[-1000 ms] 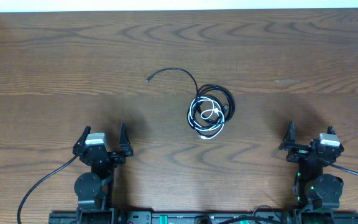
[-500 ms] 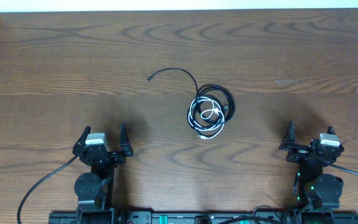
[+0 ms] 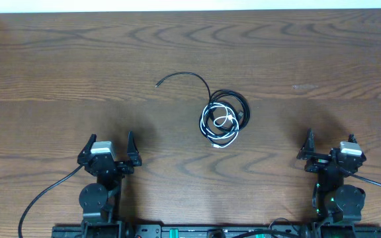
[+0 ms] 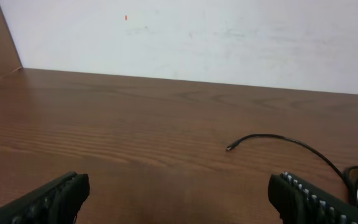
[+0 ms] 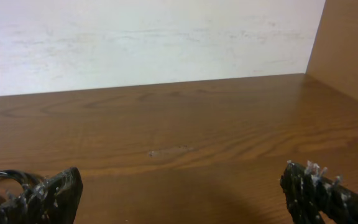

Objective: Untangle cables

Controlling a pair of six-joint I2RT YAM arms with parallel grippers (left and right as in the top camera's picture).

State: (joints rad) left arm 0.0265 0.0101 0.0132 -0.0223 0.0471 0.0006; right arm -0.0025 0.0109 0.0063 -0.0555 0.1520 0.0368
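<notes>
We saw thin black and white cables (image 3: 207,125) coiled on the grained wooden table (image 3: 58,66); left gripper (image 3: 109,143) and right gripper (image 3: 329,143) gaped.

Both my arms are black. The left arm (image 3: 98,192) and the right arm (image 3: 339,195) each carry a pale grey block at the wrist. Green lights glow on the right arm, just above the base rail (image 3: 190,231). A thick black cable (image 3: 42,198) curves from the left arm toward the rail's left end. The left gripper (image 4: 179,186) has ribbed black fingers (image 4: 48,199); the right gripper (image 5: 182,177) has pale-flecked ones.
</notes>
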